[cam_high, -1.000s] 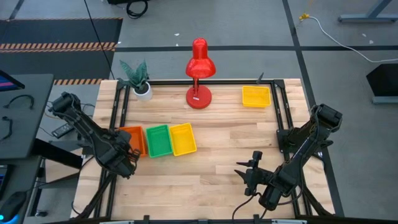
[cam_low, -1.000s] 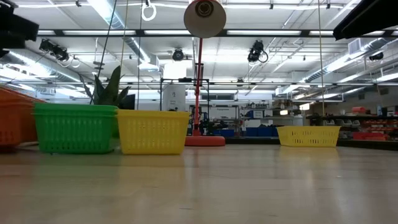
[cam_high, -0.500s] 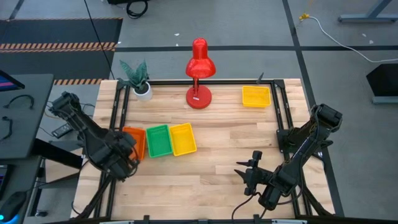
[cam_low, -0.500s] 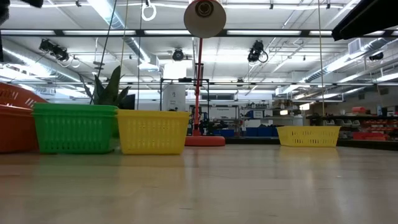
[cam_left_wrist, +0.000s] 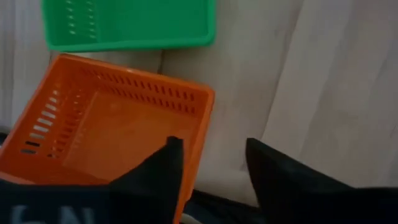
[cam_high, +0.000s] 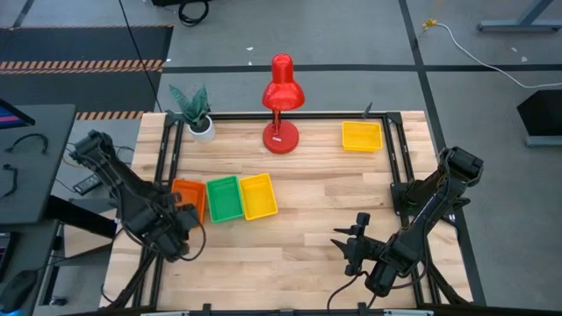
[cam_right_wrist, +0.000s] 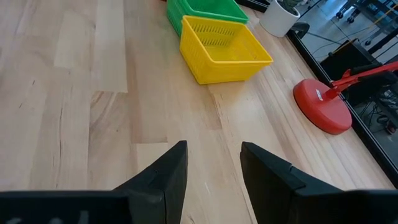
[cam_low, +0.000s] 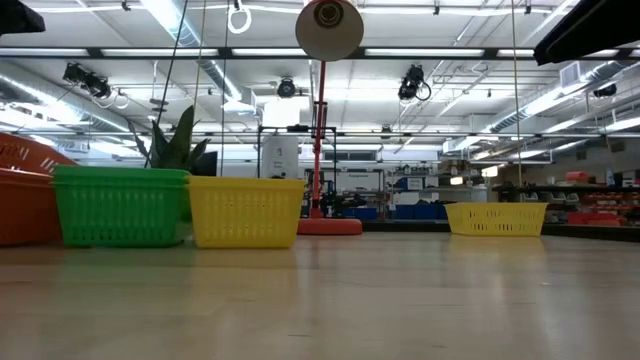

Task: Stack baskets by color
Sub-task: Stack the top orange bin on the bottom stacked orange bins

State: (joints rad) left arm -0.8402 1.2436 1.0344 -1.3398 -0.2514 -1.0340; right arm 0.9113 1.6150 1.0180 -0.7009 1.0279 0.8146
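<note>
- The left gripper (cam_high: 180, 230) is at the left edge of the table (cam_high: 307, 228), just beside the orange basket (cam_high: 189, 198), on that basket's near side.
- In the left wrist view its two fingers (cam_left_wrist: 155, 177) stand spread; one finger is over the rim of the orange basket (cam_left_wrist: 118, 134) and the other is outside the wall, so the rim lies between them. I cannot tell if a finger touches the plastic.
- The orange basket looks tilted: in the low view its rim (cam_low: 25, 160) rises at an angle above a lower orange part, as if it sits askew in another orange basket.
- The green basket (cam_high: 223, 198) stands right next to the orange one, and a yellow basket (cam_high: 258, 195) stands right next to the green one. The three make a row on the left half of the table.
- A second yellow basket (cam_high: 362, 136) stands alone near the far right corner, well apart from the row.
- The right gripper (cam_high: 349, 247) hovers over the near right part of the table, well apart from all baskets. Its fingers (cam_right_wrist: 165, 171) are spread and hold nothing; they point toward the yellow basket (cam_right_wrist: 224, 48) of the row.
- The red desk lamp (cam_high: 282, 105) stands at the far edge in the middle, and the small potted plant (cam_high: 197, 110) is at the far left corner.
</note>
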